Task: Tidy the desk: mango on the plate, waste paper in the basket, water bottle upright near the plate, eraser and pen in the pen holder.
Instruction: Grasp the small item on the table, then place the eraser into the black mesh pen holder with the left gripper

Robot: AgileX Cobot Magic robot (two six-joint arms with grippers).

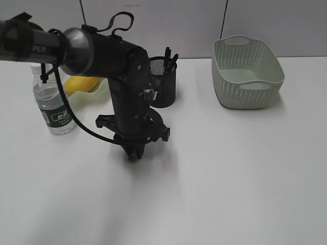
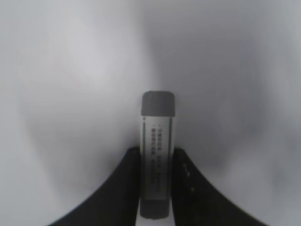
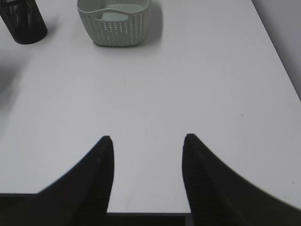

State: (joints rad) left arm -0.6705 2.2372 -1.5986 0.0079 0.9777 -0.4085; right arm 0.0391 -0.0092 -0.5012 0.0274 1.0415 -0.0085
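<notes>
My left gripper is shut on the eraser, a pale bar with dark ends and a printed sleeve. In the exterior view this gripper points straight down, close to the desk, in front of the black mesh pen holder. A pen stands in the holder. The mango lies on the pale green plate, partly behind the arm. The water bottle stands upright left of the plate. My right gripper is open and empty over the desk's near edge. The waste paper is not visible.
The pale green basket stands at the back right and also shows in the right wrist view, with the pen holder to its left. The left arm reaches in from the upper left.
</notes>
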